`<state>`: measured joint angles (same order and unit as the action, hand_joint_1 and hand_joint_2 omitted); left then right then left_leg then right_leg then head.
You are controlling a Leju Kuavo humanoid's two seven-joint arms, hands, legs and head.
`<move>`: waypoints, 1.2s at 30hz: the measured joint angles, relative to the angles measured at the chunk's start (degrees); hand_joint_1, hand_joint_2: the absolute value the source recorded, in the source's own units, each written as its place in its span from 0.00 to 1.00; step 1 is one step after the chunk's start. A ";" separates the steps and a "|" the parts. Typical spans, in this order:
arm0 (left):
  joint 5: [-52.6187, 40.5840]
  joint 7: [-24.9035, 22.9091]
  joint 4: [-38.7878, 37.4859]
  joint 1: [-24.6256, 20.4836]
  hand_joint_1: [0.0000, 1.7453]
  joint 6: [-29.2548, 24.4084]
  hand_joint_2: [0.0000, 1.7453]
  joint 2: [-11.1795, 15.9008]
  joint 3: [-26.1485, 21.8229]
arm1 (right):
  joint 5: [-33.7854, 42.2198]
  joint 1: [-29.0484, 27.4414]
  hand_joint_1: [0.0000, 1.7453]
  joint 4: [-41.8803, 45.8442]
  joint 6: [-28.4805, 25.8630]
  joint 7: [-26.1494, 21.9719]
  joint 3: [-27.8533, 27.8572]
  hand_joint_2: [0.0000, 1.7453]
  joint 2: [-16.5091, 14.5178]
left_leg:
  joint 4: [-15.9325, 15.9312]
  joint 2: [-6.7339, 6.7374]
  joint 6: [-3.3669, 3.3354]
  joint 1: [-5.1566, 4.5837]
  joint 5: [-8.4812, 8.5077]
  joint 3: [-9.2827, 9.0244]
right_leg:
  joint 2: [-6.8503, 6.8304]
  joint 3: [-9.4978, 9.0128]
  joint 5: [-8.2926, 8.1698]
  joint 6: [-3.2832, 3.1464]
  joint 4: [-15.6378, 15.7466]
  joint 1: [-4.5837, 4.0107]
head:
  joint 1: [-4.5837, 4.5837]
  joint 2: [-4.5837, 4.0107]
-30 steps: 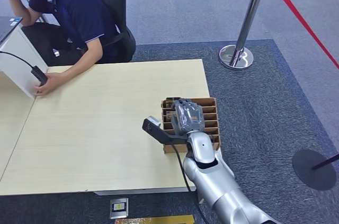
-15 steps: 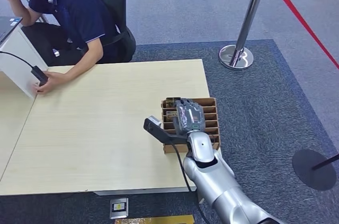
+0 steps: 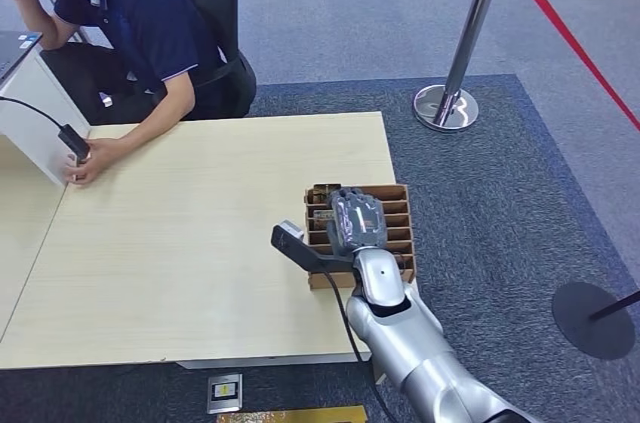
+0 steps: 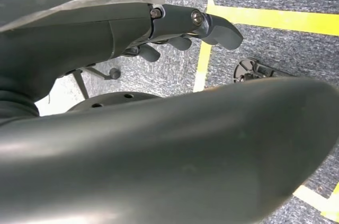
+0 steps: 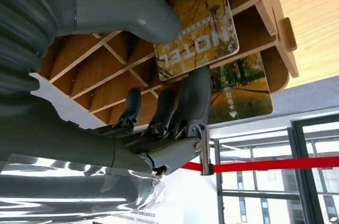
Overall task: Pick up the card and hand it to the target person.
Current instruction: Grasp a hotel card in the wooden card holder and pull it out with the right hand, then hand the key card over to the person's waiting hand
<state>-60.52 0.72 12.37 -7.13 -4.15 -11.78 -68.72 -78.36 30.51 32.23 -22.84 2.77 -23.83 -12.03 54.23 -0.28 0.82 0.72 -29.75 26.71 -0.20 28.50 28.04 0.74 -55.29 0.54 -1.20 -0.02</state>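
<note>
The yellow autumn-print hotel card (image 5: 196, 25) is pinched between the thumb and fingers (image 5: 194, 97) of the right hand (image 3: 355, 218), apparently so it can be drawn upright from the slotted brown cardboard rack (image 3: 396, 228) near the corner of the pale wooden bench (image 3: 189, 233). A second similar card (image 5: 240, 89) is left in the slot behind. The left hand (image 4: 180, 30) is hung beside the body over grey carpet, its fingers loosely apart with nothing held.

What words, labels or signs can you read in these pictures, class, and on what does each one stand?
"HOTEL": on the yellow autumn-tree card between the right hand's thumb and fingers, over the brown slotted wooden card rack.
Small white characters above a downward arrow: on the second autumn-tree card; too small to read surely.
Small print line on the white sheet: too blurred to read.
</note>
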 joint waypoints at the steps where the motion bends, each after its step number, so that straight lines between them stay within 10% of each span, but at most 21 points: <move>1: 0.02 0.04 0.00 0.00 0.00 0.00 0.00 0.00 0.00 | -0.03 0.02 0.78 -0.02 -0.05 -0.08 0.01 1.00 -0.01 | 0.00 0.00 0.00 0.00 0.00 0.00 | 0.00 0.00 0.00 0.00 0.00 0.00 | 0.00 0.00; 7: 0.15 0.34 0.00 0.02 0.00 0.00 0.00 0.00 0.00 | -0.22 0.18 1.00 0.01 -0.38 -0.29 0.03 1.00 -0.19 | 0.00 0.00 0.00 0.00 0.00 -0.01 | 0.00 0.00 -0.01 -0.01 0.00 0.00 | 0.00 0.00; 36: 1.32 1.56 0.00 0.62 0.00 -0.09 0.00 0.00 -0.37 | 6.01 -5.95 1.00 28.88 6.25 -6.96 -3.55 1.00 2.62 | 0.00 0.00 0.02 0.01 0.09 0.04 | 0.00 0.04 -0.10 -0.03 -0.02 -0.01 | 0.01 0.00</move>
<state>-59.20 2.28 12.37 -6.51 -4.24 -11.78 -69.09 -72.35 24.57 61.11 -16.59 -4.20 -27.38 -9.41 54.23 -0.28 0.84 0.73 -29.66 26.75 -0.20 28.54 27.94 0.71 -55.30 0.54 -1.20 -0.02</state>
